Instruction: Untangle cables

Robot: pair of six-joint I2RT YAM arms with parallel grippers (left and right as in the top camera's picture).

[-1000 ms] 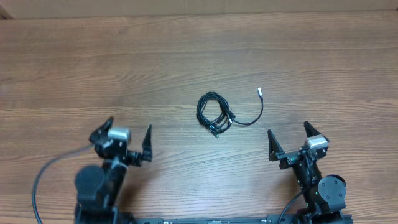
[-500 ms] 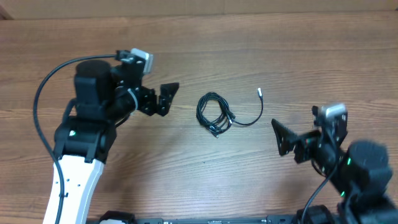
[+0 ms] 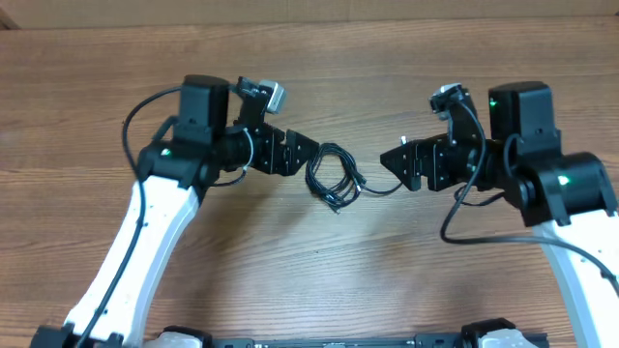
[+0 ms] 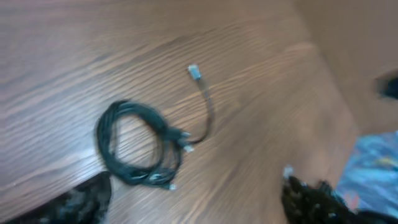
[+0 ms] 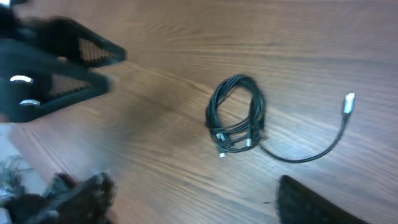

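The cables [image 3: 334, 176] lie as one small black coil in the middle of the wooden table, with a loose end curving right to a silver plug tip [image 3: 403, 143]. The coil also shows in the left wrist view [image 4: 140, 149] and in the right wrist view [image 5: 236, 121]. My left gripper [image 3: 290, 155] is open and empty, hovering just left of the coil. My right gripper [image 3: 406, 166] is open and empty, just right of the coil, over the loose end. In each wrist view the fingers frame bare wood below the coil.
The wooden table [image 3: 309, 280] fills the overhead view, and a pale wall edge runs along its far side. My left gripper's fingers show at the upper left of the right wrist view [image 5: 56, 68].
Both arms have swung up from the table's front edge toward the middle and now flank the coil on either side. The cables have not moved.
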